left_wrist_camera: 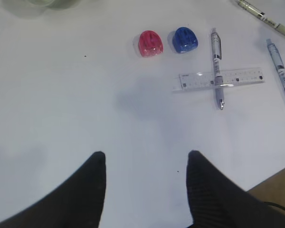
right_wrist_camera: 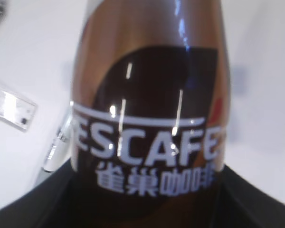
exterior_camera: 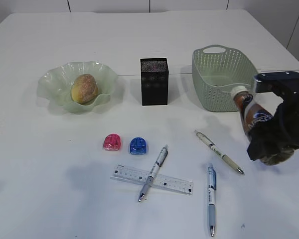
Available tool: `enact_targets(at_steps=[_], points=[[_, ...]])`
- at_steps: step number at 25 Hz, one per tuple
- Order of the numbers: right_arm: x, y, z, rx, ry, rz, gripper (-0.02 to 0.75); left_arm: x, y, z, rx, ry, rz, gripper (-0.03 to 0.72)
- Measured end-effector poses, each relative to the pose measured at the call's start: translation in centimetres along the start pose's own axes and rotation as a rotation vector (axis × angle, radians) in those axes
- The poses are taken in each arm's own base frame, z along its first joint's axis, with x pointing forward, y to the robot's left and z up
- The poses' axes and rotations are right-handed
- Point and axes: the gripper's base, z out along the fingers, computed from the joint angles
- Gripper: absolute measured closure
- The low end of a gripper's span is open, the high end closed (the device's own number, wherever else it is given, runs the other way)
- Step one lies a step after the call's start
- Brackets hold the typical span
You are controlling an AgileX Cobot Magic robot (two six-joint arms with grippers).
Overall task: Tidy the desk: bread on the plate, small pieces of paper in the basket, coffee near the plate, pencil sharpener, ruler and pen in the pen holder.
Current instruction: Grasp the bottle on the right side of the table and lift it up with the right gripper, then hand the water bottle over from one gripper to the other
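Right gripper (exterior_camera: pixel 269 134) clamps the tilted coffee bottle (exterior_camera: pixel 249 113) beside the basket (exterior_camera: pixel 220 74), left gripper (left_wrist_camera: pixel 145 190) open and empty; carrying it plateward risks slippage or clipping the pen holder (exterior_camera: pixel 154 81)

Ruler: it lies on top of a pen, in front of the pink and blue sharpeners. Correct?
Not quite. The pen lies across the top of the ruler, not under it; the exterior view shows this. The pink sharpener and blue sharpener do sit behind it.
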Motion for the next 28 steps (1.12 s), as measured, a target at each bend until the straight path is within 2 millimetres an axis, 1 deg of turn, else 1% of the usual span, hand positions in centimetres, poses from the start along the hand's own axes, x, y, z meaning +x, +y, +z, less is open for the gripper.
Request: enact_targets(at_steps=[2,4,5,7,9,12,16,20,21,23,24,25,28], points=[[-0.5,0.6,-0.7,-0.058,-0.039,-0.031,0.239,0.0,-0.1,0.0,0.013,-0.005,-0.013,0.304],[-0.7,0.7,-1.0,-0.07,-0.054,-0.038,0.239,-0.1,-0.3,0.0,0.032,-0.012,-0.031,0.305],[-1.3,1.3,-1.8,-0.116,-0.085,-0.065,0.239,-0.2,-0.4,0.0,0.042,-0.021,-0.035,0.305],[-1.5,1.5,-2.1,-0.144,-0.094,-0.085,0.239,-0.3,-0.6,0.0,0.064,-0.036,-0.049,0.305],[-2.2,2.3,-2.9,-0.226,-0.123,-0.131,0.239,-0.4,-0.7,0.0,0.081,-0.047,-0.058,0.304],[-2.8,3.0,-3.6,-0.289,-0.161,-0.154,0.239,-0.7,-0.9,-0.1,0.101,-0.075,-0.063,0.305],[-3.4,3.2,-4.1,-0.314,-0.192,-0.153,0.239,-1.2,-1.2,-0.2,0.133,-0.13,-0.081,0.304],[-3.7,3.5,-4.4,-0.343,-0.224,-0.172,0.239,-1.9,-1.5,-0.2,0.178,-0.192,-0.104,0.304],[-3.8,3.9,-4.6,-0.38,-0.251,-0.19,0.239,-2.0,-1.6,-0.1,0.19,-0.204,-0.101,0.305],[-3.8,3.9,-4.6,-0.38,-0.251,-0.19,0.239,-2.3,-1.8,0.2,0.217,-0.211,-0.097,0.304],[-4.1,4.3,-4.9,-0.431,-0.293,-0.219,0.239,-2.5,-1.9,0.4,0.226,-0.21,-0.092,0.305],[-4.1,4.3,-4.9,-0.431,-0.293,-0.219,0.239,-2.9,-2.0,0.4,0.237,-0.216,-0.08,0.304],[-4.8,4.8,-5.7,-0.48,-0.36,-0.264,0.239,-4.2,-2.3,0.7,0.249,-0.243,-0.047,0.305]])
